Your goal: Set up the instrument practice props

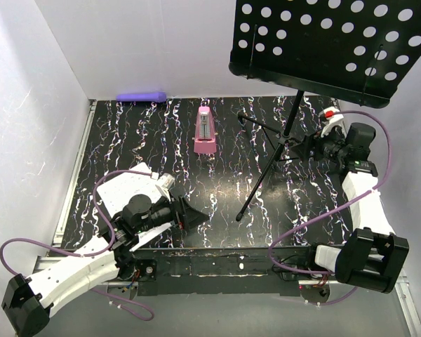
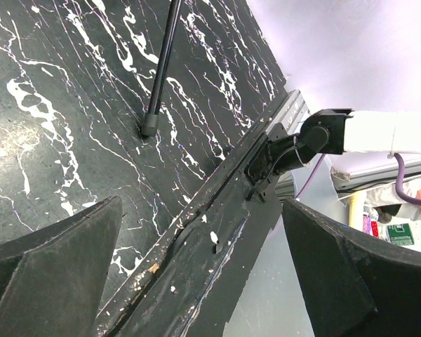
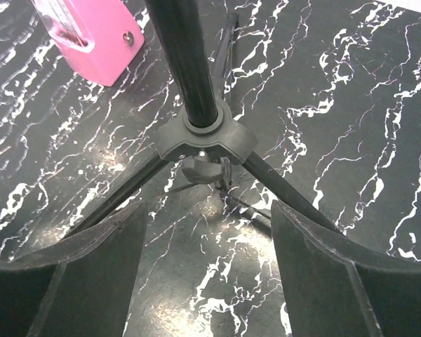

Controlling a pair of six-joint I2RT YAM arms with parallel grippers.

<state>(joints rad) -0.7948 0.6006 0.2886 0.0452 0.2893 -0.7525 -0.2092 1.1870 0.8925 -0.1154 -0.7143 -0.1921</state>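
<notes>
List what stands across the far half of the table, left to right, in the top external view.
purple cylinder → pink metronome → black music stand

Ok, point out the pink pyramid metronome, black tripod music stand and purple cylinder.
Pink pyramid metronome (image 1: 205,133), top view, front face.
Black tripod music stand (image 3: 207,137), right wrist view, leg collar.
Purple cylinder (image 1: 142,96), top view, its middle.

Top view: high above near edge, looking down on surface (image 1: 126,140). Wrist views close, low; all three share music stand (image 3: 207,140).
</notes>
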